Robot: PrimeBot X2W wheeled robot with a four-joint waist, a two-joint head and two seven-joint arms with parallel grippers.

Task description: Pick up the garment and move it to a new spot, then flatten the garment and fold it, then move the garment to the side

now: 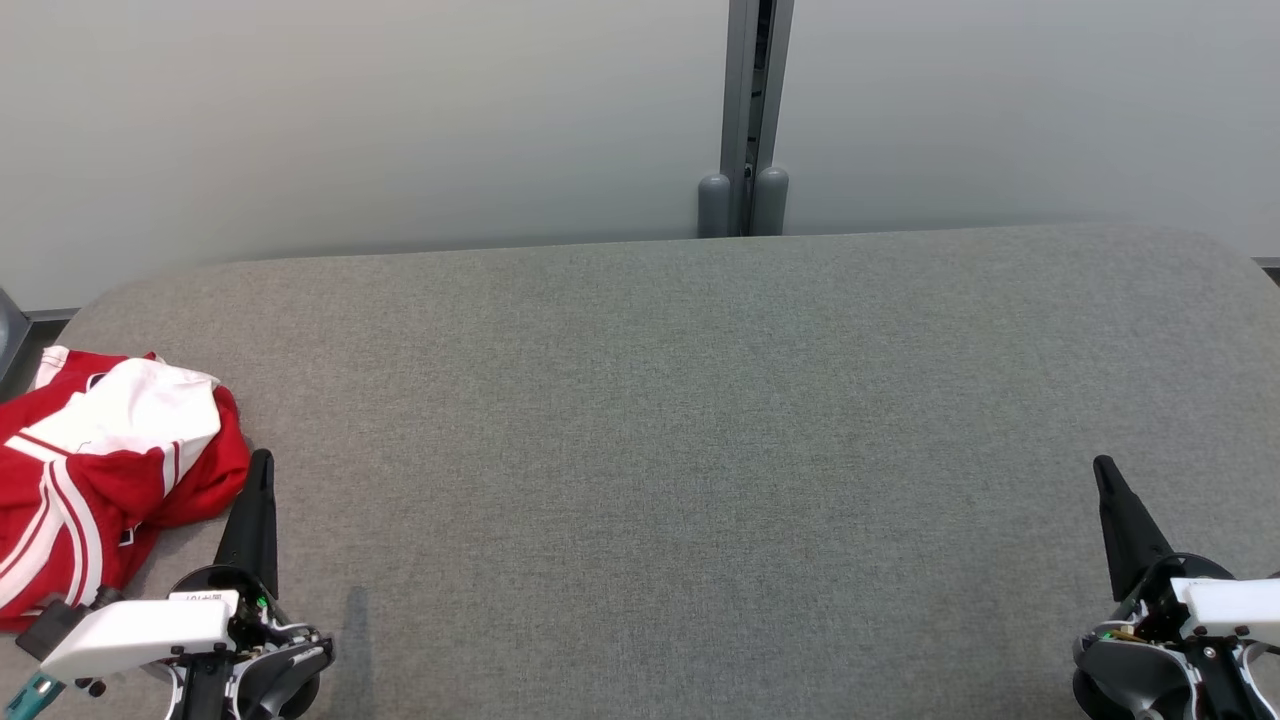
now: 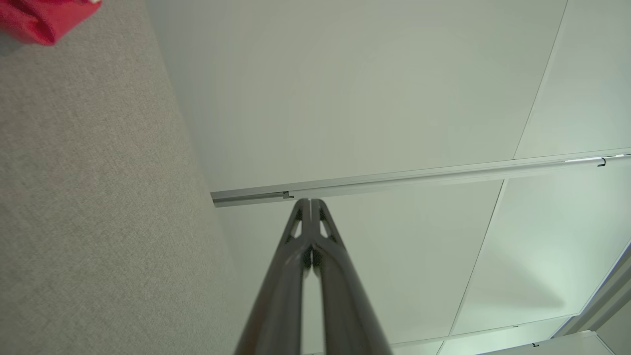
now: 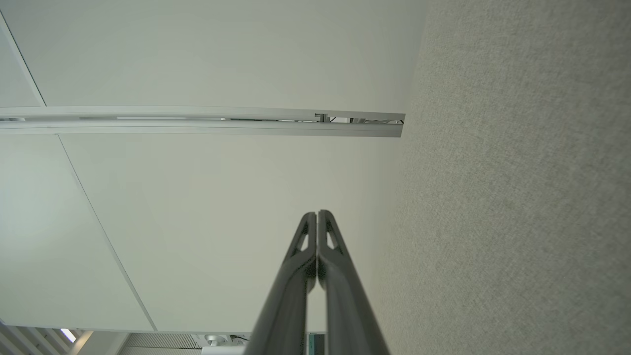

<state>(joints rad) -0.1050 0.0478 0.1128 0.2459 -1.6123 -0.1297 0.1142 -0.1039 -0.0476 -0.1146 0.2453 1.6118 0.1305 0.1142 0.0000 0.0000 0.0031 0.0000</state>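
Red and white garment [image 1: 110,470] bunched in a heap at the far left edge of the grey bench [image 1: 660,420], partly cut off by the picture's left side; not flattened, not folded yet.

Left jaws pressed together and empty, fingers [image 2: 281,296] pointing away from the robot; tips just beside the heap's right-hand fringe, near but seemingly not touching; hard to call from the head view. Right jaws closed too, gripping nothing, well apart on the opposite side of the bench.

So: garment off to the left of the left jaws, only a short swing sideways; left arm [image 1: 140,625] clearly the nearer one, right arm [image 1: 1230,600] with the whole width of the bench to cross. Long axis of the heap running roughly near-to-far, leaning a little rightward at the far end; white panel on top, red striped folds below and toward the robot. Same red cloth peeking in at the top left corner of the left wrist view, off to the side of the fingers, not ahead of them.

Needs those jaws opened before any grab, by the look of it. Wide stretch of grey bench in the middle, plenty of landing room for a new spot; pale wall panels [image 1: 350,120] and a grey post [image 1: 755,100] behind, well out of the way; nothing between jaws and cloth.
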